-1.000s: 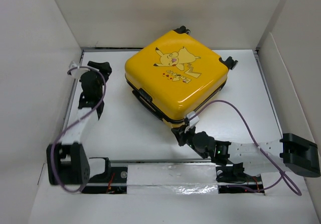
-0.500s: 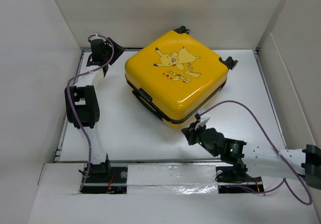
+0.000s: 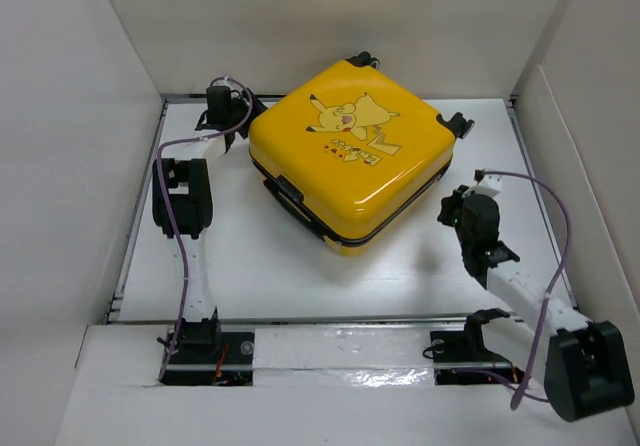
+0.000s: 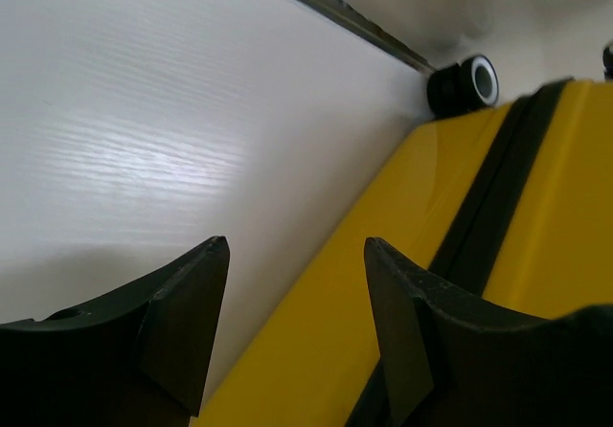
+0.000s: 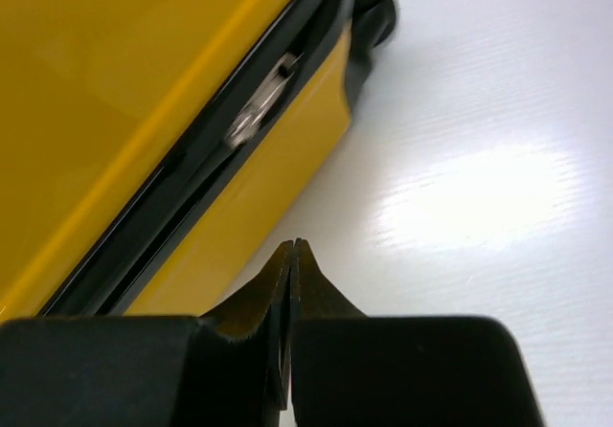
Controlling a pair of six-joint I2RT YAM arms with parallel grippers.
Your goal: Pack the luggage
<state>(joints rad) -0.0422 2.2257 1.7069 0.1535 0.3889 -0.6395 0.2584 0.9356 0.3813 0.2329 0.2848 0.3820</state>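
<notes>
The luggage [image 3: 350, 156] is a small yellow hard-shell suitcase with a Pikachu print and black wheels. It lies flat and closed in the middle of the white table. My left gripper [image 3: 243, 118] is open at its far-left corner; in the left wrist view the yellow side [image 4: 354, 312] and black zipper band lie between and beyond the fingertips [image 4: 206, 283], with a wheel [image 4: 466, 84] ahead. My right gripper [image 3: 450, 206] is shut and empty beside the right side; the right wrist view shows the gripper [image 5: 293, 247] next to the shell [image 5: 144, 73], with a silver zipper pull [image 5: 259, 111] ahead.
White walls enclose the table [image 3: 250, 256] on three sides, with a metal rail [image 4: 335, 15] along the back edge. A raised white strip [image 3: 330, 346] runs along the near edge between the arm bases.
My left arm swung from the left side up to the suitcase's far-left corner. My right arm moved from the suitcase's near corner round to its right side.
</notes>
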